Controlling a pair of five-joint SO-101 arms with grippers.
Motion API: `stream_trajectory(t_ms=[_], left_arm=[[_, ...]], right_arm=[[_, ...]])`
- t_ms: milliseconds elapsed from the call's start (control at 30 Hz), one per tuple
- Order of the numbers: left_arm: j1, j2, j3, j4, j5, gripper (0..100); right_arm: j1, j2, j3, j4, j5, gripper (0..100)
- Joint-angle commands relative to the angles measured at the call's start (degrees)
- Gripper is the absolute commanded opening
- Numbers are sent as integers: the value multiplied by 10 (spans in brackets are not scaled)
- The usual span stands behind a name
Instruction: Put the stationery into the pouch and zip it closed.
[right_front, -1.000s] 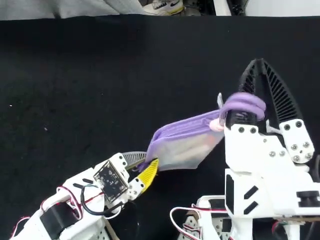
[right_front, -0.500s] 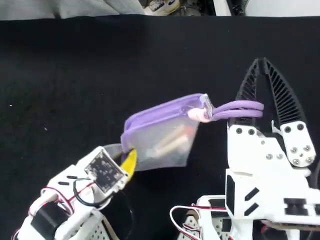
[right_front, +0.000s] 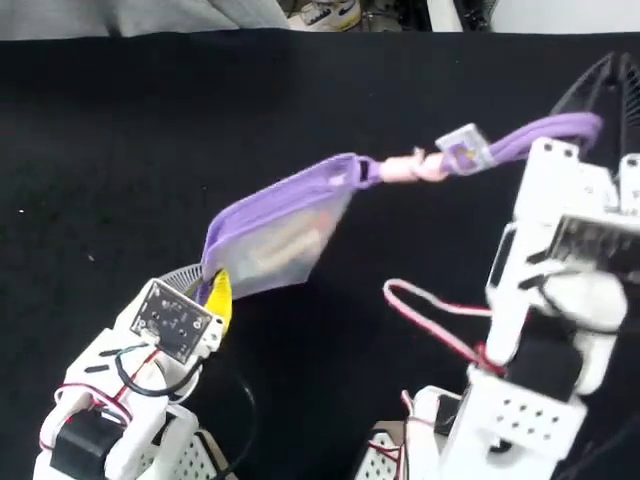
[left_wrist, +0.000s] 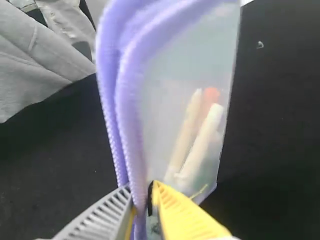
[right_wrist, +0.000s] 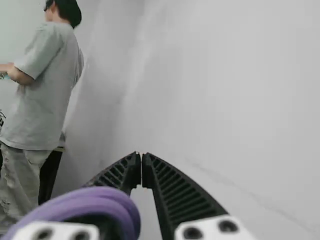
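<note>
Pouch (right_front: 275, 235), one, purple-edged and clear-sided, was held taut over the black table (right_front: 150, 130). At its low end the left gripper (right_front: 212, 292) pinched one corner between its grey and yellow jaws. Inside lay two pale sticks (left_wrist: 197, 140) and something orange-tipped. Rightward, one small tag (right_front: 462, 150), its print too small to read, sat on one purple strap (right_front: 535, 132). The strap looped at the right gripper (right_wrist: 141, 158), whose black fingertips were pressed together.

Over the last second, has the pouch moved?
Yes. The pouch has shifted left and toward the far edge of the table. It now hangs stretched between the left gripper and its strap, which has been pulled right.
</note>
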Motion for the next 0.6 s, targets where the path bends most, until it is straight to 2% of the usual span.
stream_trajectory(t_ms=[0, 267, 567], left_arm=[[-13, -5, -36, -5, 4, 29], [-75, -5, -18, -48, 32, 28], [-78, -5, 5, -71, 33, 28]], right_arm=[[58, 70, -73, -17, -4, 11], [118, 138, -104, -21, -4, 11], [148, 244, -103, -98, 0, 11]])
